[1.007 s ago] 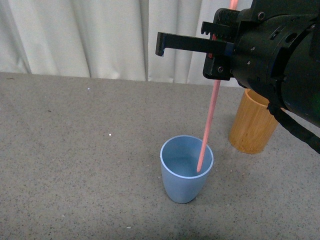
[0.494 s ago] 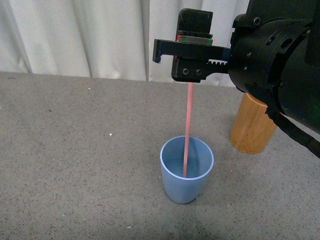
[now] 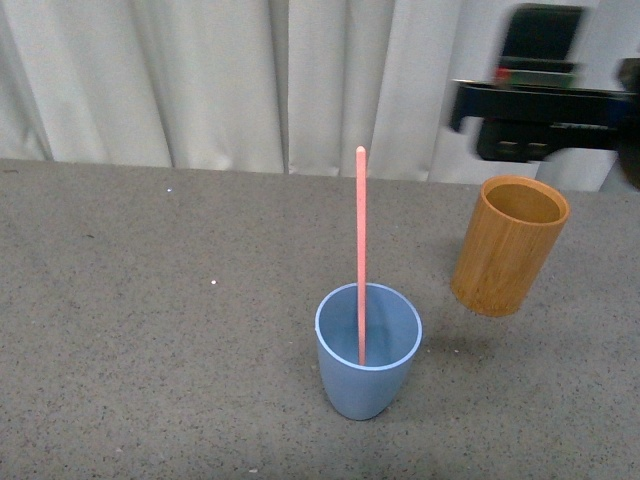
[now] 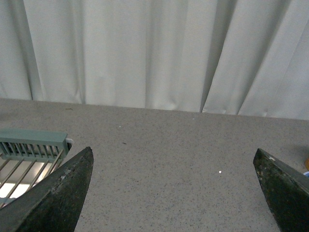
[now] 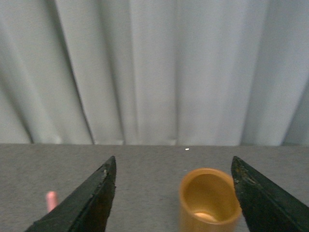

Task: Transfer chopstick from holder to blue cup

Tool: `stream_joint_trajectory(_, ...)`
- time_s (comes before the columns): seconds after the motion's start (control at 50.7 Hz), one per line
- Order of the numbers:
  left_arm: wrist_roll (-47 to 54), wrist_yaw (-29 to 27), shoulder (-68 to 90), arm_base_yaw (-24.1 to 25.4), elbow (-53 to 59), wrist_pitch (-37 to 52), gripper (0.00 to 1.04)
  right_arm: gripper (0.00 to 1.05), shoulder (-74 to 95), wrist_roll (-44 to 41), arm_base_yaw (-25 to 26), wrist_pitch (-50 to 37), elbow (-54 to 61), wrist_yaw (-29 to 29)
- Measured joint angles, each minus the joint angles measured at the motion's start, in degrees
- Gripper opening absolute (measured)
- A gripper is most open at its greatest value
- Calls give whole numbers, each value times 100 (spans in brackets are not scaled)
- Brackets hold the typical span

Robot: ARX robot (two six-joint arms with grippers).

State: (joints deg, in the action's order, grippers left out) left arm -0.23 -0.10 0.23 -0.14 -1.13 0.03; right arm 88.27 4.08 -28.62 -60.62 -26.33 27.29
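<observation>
White curtains back the grey tabletop [image 3: 120, 300]; chopstick [image 3: 361, 250] stands in blue cup [image 3: 368, 350], holder [image 3: 508, 245] empty. Both grippers' jaws gape, holding nothing; only retreat remains.

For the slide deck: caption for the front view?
Pink chopstick stands in blue cup; open right gripper above empty wooden holder.

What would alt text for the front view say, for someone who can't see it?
A pink chopstick stands upright in a blue cup on a grey table. An empty wooden holder sits to its right, below the robot's blurred black right gripper, with white curtains behind.
</observation>
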Motion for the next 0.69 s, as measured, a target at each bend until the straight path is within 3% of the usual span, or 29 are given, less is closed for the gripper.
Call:
stream_joint_trajectory(0.079,0,-4,0,0,0,0,98,56,-501,-181,343,-33,474,-295)
stream_joint_trajectory(0.217,0,13,0,0,0,0,98,25,-1617,-345,1093,313,1331,-1019)
stream_joint_trajectory(0.316,0,11,0,0,0,0,98,2,-2865,-376,1714,1174,1893,-1720)
stream_joint_trajectory(0.395,0,0,0,0,0,0,98,1,-4245,-400,2490,2277,2273,-2605)
stream_joint_trajectory(0.454,0,2,0,0,0,0,98,1,-5539,-391,2800,3311,2586,-2634)
stream_joint_trajectory(0.553,0,13,0,0,0,0,98,1,-7965,-396,2837,5574,2614,-2728)
stream_joint_trajectory(0.691,0,9,-4,0,0,0,98,1,-8786,-396,2850,6039,2614,-2741)
